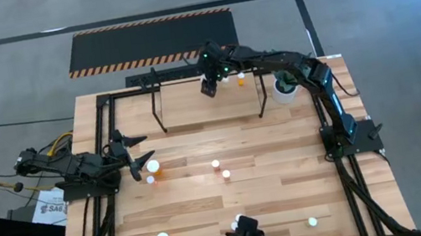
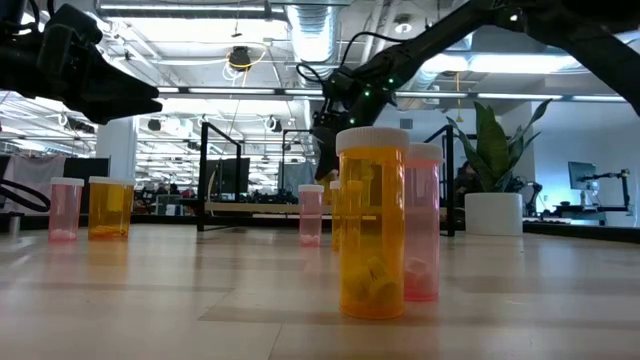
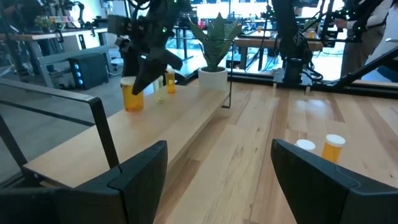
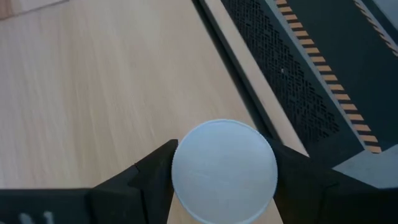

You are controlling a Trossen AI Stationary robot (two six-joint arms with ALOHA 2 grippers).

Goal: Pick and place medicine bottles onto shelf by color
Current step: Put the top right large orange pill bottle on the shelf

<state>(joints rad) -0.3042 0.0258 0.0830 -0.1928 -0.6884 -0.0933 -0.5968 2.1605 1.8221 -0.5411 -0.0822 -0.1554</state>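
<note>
The left gripper hangs with jaws spread wide and empty over the table, well in front of the shelf, an orange bottle just beside its fingertips. Farther right, the right gripper is over the shelf's back edge, its fingers flanking the white cap of an upright orange bottle. That bottle stands vertical between the jaws; whether they clamp or have just freed it cannot be told.

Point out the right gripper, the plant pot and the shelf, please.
right gripper [image 1: 210, 85], high view: midway between its fingertips, over the shelf.
plant pot [image 1: 283, 91], high view: white rim.
shelf [image 1: 192, 108], high view: bare wooden board.
</note>
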